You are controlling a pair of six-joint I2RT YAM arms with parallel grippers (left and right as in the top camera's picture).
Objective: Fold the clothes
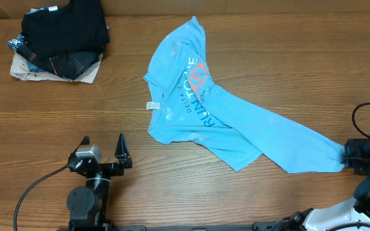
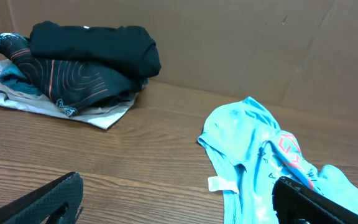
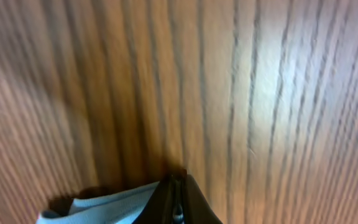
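The light sky-blue T-shirt (image 1: 204,109) lies crumpled across the middle of the wooden table, red and white lettering up, one part stretched out to the right. My right gripper (image 1: 351,156) is shut on that stretched end at the table's right; the right wrist view shows its closed fingers (image 3: 178,196) pinching blue cloth (image 3: 104,205). My left gripper (image 1: 103,151) is open and empty near the front edge, left of the shirt. In the left wrist view the shirt (image 2: 260,155) lies ahead to the right between the spread fingers (image 2: 179,202).
A pile of black and dark folded garments (image 1: 61,35) sits at the back left, also in the left wrist view (image 2: 79,62). A brown cardboard wall (image 2: 260,43) runs along the back of the table.
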